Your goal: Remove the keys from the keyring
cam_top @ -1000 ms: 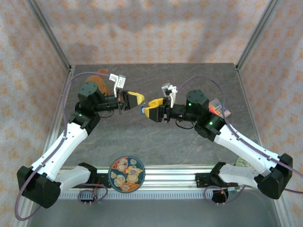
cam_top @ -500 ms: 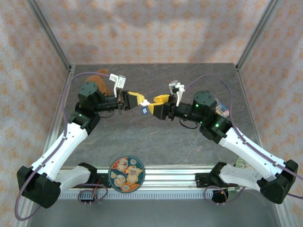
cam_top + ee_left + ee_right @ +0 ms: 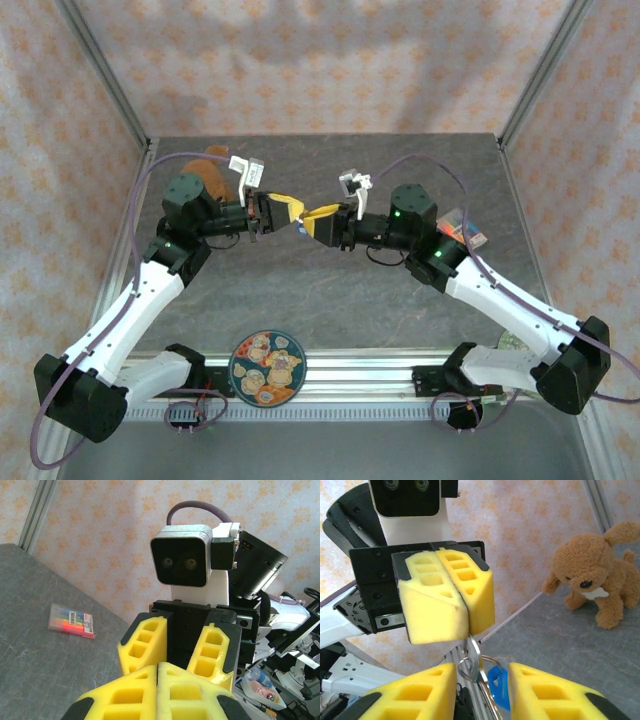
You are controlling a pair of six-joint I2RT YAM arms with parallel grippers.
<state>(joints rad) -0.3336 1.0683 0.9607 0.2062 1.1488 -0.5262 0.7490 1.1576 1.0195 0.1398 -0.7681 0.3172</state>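
My left gripper (image 3: pixel 297 216) is shut on the top of a thin silvery key (image 3: pixel 477 656); in the right wrist view its yellow fingers (image 3: pixel 445 597) press together above the bunch. Below them hang the keyring (image 3: pixel 492 661) and a blue tag (image 3: pixel 498 686). My right gripper (image 3: pixel 313 224) is open, with one finger on each side of the hanging keys (image 3: pixel 303 229), touching nothing that I can see. In the left wrist view my own shut fingers (image 3: pixel 130 695) hide the keys, and the right gripper's spread fingers (image 3: pixel 144 642) face me.
A brown plush dog (image 3: pixel 210 174) sits at the back left behind the left arm. A pack of coloured crayons (image 3: pixel 464 230) lies at the right. A round patterned plate (image 3: pixel 268 369) rests at the near edge between the bases.
The right gripper has partly closed, and its open fingers now straddle the hanging keys. The left arm has held still.
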